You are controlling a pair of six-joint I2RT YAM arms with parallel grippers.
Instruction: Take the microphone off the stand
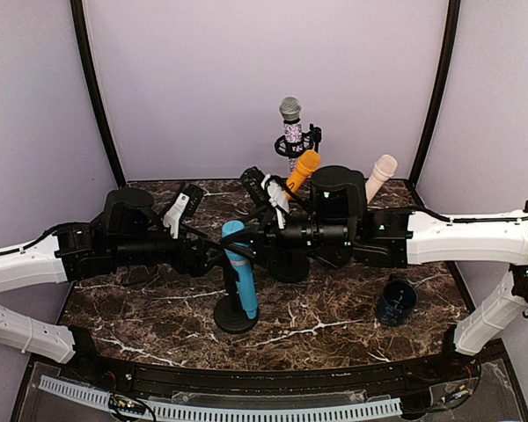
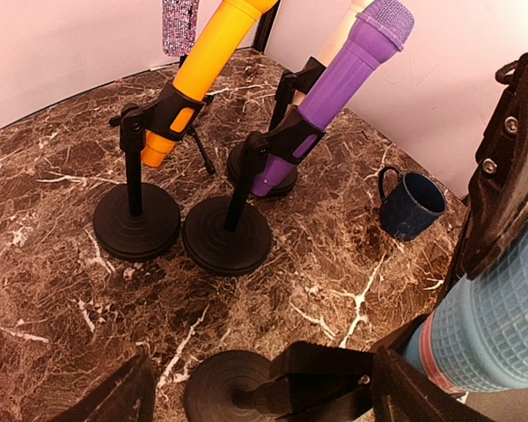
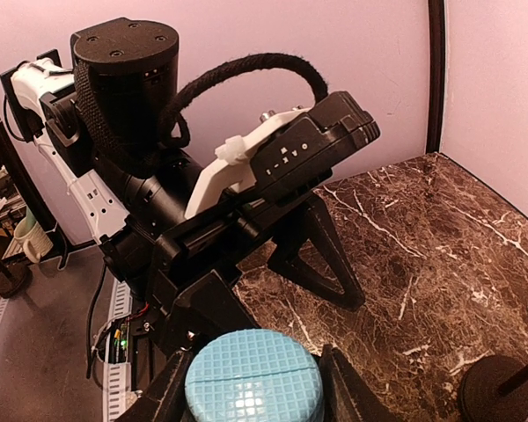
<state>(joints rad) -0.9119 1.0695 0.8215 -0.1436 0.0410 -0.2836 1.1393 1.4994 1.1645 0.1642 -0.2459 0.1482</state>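
A light blue microphone [image 1: 239, 264] stands upright in the clip of a black stand [image 1: 235, 316] at the table's front middle. My right gripper [image 1: 249, 243] reaches in from the right and is shut on its grid-patterned head [image 3: 253, 380], one finger on each side. My left gripper [image 1: 211, 255] comes from the left at clip height, open. In the left wrist view its fingers [image 2: 114, 400] straddle the stand's clip [image 2: 334, 387], with the blue microphone's body [image 2: 493, 330] at the right and the round base [image 2: 224, 387] below.
Behind stand an orange microphone [image 2: 202, 61] and a purple one [image 2: 343, 79] on black stands, a cream one [image 1: 380, 174] and a glittery silver one [image 1: 290, 119]. A dark blue mug [image 1: 396, 301] sits at the front right. Purple walls enclose the table.
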